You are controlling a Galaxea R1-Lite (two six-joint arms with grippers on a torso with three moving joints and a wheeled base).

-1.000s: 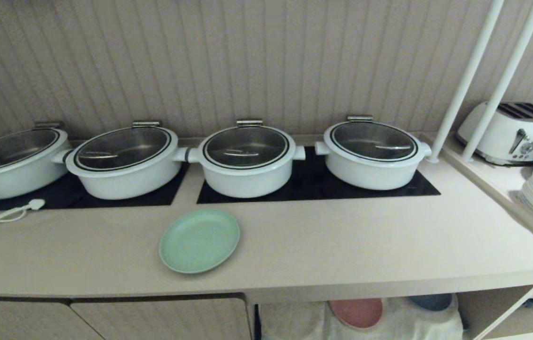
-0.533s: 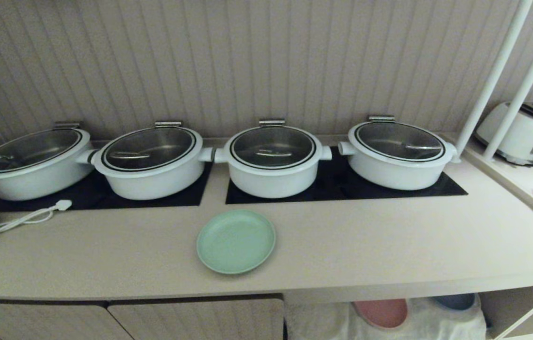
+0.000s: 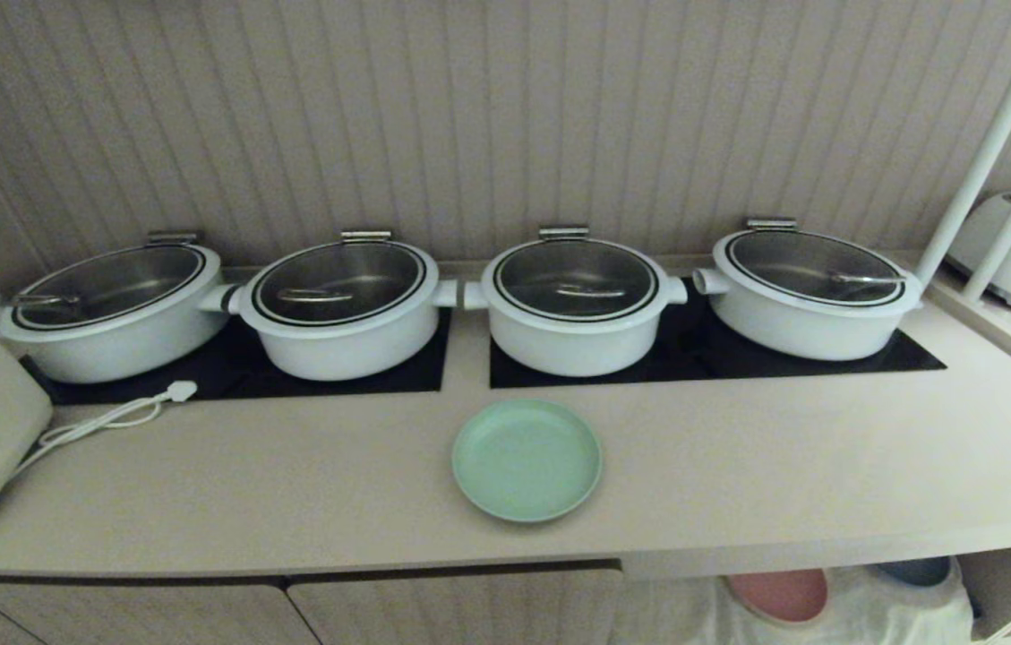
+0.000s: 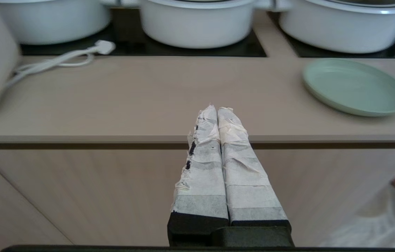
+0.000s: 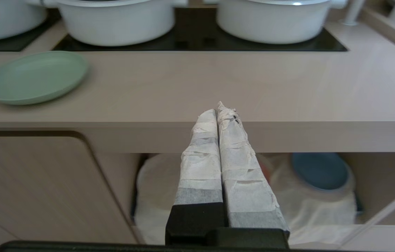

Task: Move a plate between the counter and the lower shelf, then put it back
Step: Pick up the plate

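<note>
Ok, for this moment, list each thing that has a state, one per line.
plate: flat on the counter, empty, untouched.
four pots: lids on, on the black hobs.
power plug: unplugged, lying on the counter.
pink plate: on the lower shelf cloth.
blue plate: on the same cloth.
left gripper: fingers shut, empty.
right gripper: fingers shut, empty.

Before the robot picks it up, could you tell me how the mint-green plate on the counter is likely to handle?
The plate looks like matte plastic, so it is probably stiff, light and not very fragile. It lies flat on the smooth counter, so a push would likely slide it rather than tip or roll it. Its shallow raised rim offers only a thin edge to pinch, so it may slip.
</note>
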